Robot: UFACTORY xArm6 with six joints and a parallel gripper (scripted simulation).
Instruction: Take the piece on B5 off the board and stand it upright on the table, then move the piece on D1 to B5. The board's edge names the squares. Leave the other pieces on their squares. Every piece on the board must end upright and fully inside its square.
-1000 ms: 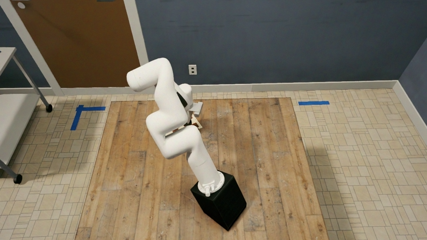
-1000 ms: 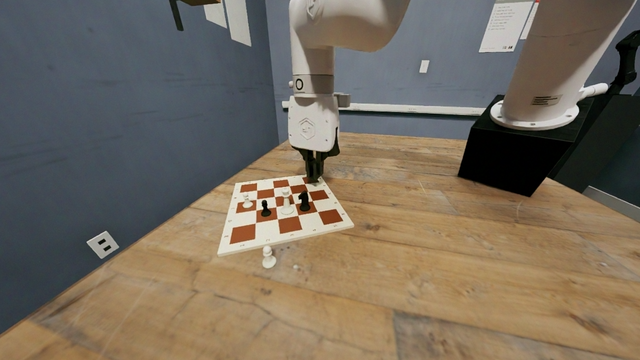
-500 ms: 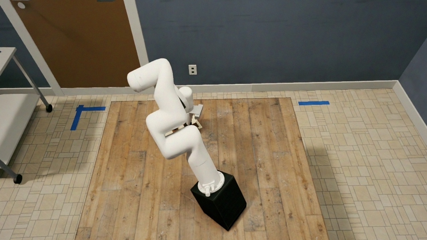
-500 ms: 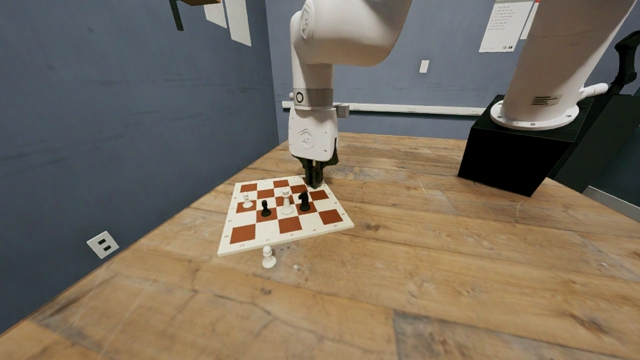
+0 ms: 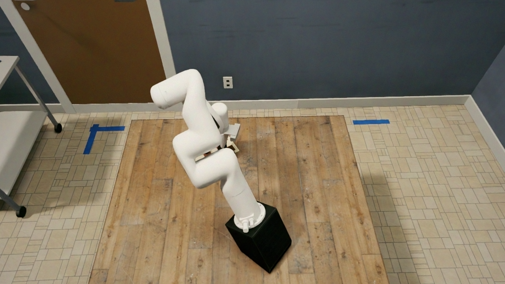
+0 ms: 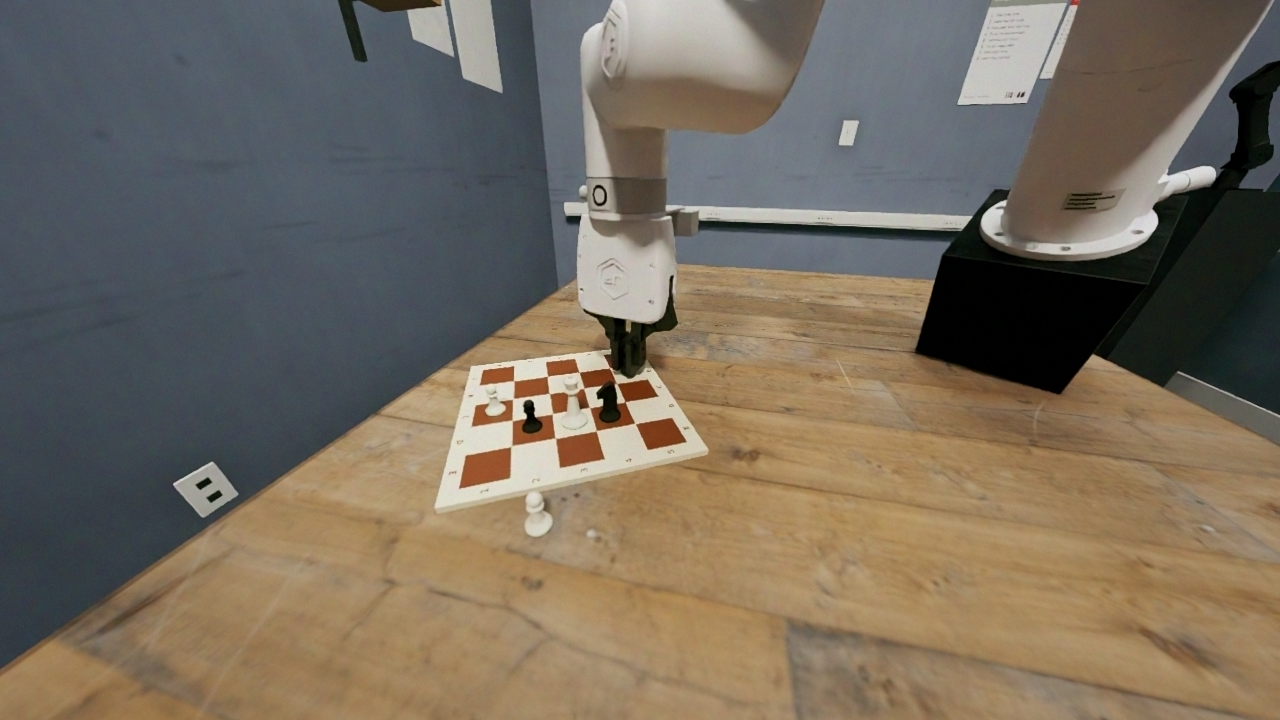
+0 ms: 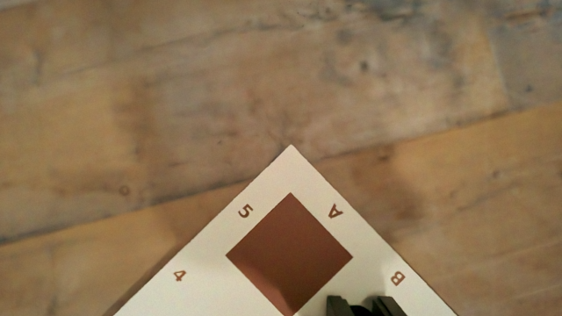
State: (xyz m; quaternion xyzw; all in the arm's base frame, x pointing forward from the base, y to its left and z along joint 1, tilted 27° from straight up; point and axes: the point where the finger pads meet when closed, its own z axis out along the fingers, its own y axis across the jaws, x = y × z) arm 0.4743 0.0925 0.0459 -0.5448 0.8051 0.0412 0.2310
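Observation:
The chessboard lies on the wooden table, its A5 corner in the wrist view. My gripper is low over the far corner of the board, at the white square next to A5 in column B. It is shut on a small dark piece, mostly hidden between the black fingers. A white pawn stands upright on the table just off the board's near edge. In the top view the arm hides most of the board.
On the board stand a white pawn, a black pawn, a taller white piece and a black knight, all upright. The robot's black base stands at the right.

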